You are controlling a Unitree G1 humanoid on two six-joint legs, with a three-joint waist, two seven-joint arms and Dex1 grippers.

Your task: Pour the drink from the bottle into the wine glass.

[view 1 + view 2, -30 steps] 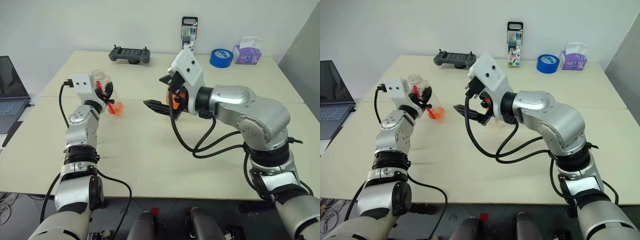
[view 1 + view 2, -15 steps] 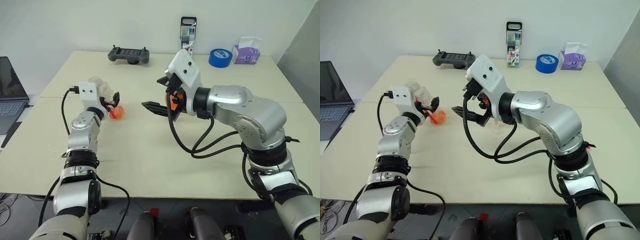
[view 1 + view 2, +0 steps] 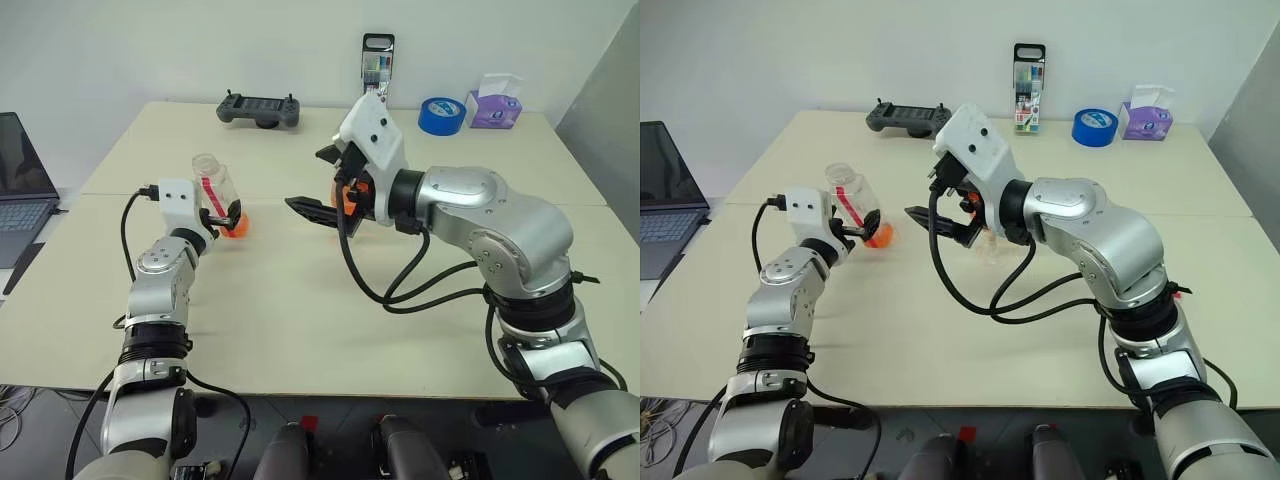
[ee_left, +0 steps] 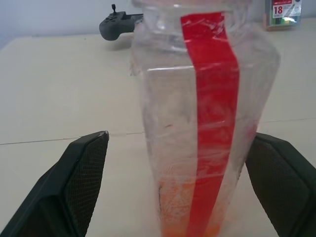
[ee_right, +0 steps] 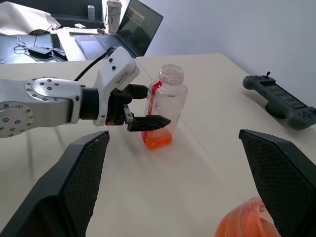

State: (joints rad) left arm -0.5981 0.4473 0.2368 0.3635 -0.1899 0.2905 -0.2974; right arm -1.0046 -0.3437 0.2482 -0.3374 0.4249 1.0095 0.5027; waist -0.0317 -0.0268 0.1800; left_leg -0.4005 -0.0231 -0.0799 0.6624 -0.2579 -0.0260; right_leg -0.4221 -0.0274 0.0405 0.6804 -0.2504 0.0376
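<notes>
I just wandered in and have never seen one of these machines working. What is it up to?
It is pouring a drink from a bottle into a wine glass, and the pouring looks done. The bottle stands upright on the table, uncapped, with a little orange drink left at the bottom. The left end effector is open around it, fingers clear of its sides. The right end effector is also open, and the glass with orange drink in it sits mostly hidden behind that arm.
</notes>
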